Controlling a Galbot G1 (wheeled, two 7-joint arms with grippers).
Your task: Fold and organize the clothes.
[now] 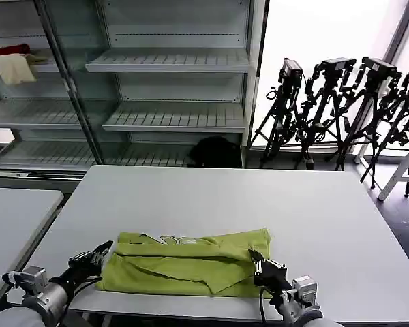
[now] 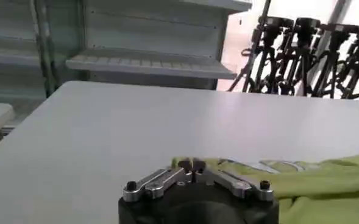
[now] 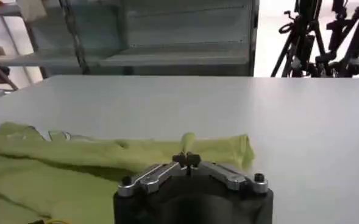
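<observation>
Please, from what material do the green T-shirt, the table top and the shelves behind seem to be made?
The lime-green T-shirt looks like soft matte cotton knit: it folds in loose creases. The pale grey table seems a smooth laminate or coated board with a faint sheen. The white slatted shelves look like painted metal, though this is uncertain.

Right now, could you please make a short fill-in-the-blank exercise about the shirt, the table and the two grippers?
1. The T-shirt lying on the table has the colour ____.
2. The left gripper is at the shirt's ____ end.
3. The fingers of the right gripper are ____ on a fold of the shirt.
4. The white print on the shirt lies along its ____ edge, away from the robot.

Missing words: green; left; shut; far
</observation>
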